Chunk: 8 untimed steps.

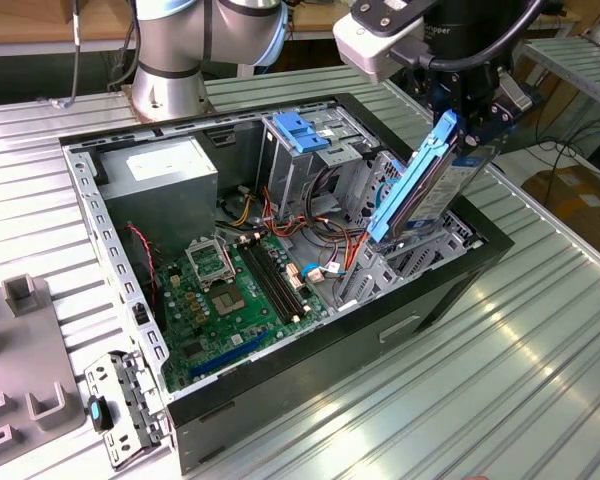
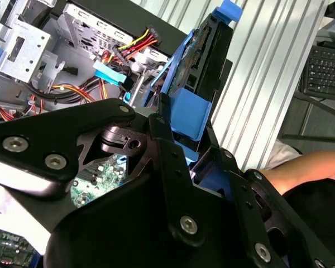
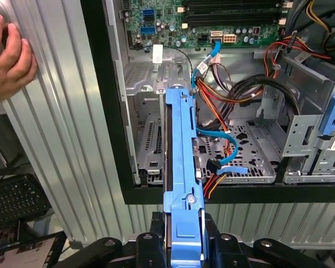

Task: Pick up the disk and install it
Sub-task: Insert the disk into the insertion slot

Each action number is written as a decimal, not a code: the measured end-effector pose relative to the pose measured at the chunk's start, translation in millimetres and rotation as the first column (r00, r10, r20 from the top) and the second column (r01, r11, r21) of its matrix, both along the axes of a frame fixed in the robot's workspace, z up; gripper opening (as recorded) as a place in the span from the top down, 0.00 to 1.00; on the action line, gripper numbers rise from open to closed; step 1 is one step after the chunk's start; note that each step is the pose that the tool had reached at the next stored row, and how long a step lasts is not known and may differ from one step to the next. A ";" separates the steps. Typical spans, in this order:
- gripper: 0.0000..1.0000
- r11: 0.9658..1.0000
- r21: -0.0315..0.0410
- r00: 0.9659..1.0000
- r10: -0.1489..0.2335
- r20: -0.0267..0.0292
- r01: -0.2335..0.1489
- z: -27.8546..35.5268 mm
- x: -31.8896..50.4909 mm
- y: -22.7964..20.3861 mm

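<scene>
The disk point(image 1: 420, 185) is a silver-grey drive in bright blue rails. It hangs tilted over the metal drive bay point(image 1: 410, 265) at the exterior view's right side of the open computer case point(image 1: 310, 400), its lower end down near the bay. My gripper point(image 1: 470, 125) is shut on the disk's upper end. In the first wrist view the blue rail of the disk point(image 3: 181, 162) runs away from my gripper point(image 3: 181, 240) toward the empty bay cage point(image 3: 151, 139). The second wrist view has the disk point(image 2: 204, 61) edge-on beyond my black fingers point(image 2: 167, 151).
Inside the case lie the green motherboard point(image 1: 230, 290), a grey power-supply box point(image 1: 165, 175), a light-blue latch plate point(image 1: 300, 130) and loose cables point(image 1: 310, 235). A person's hand point(image 3: 8, 56) rests on the ribbed table beside the case. Grey fixtures point(image 1: 25, 350) stand at the exterior view's left.
</scene>
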State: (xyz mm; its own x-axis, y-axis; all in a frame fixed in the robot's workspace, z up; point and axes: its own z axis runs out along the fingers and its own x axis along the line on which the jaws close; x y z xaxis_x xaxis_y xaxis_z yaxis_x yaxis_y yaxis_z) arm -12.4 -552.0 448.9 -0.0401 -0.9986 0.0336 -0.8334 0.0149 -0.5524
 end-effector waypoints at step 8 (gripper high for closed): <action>0.63 1.000 -0.001 1.000 0.001 0.023 -0.001 -5.7 0.0 3.6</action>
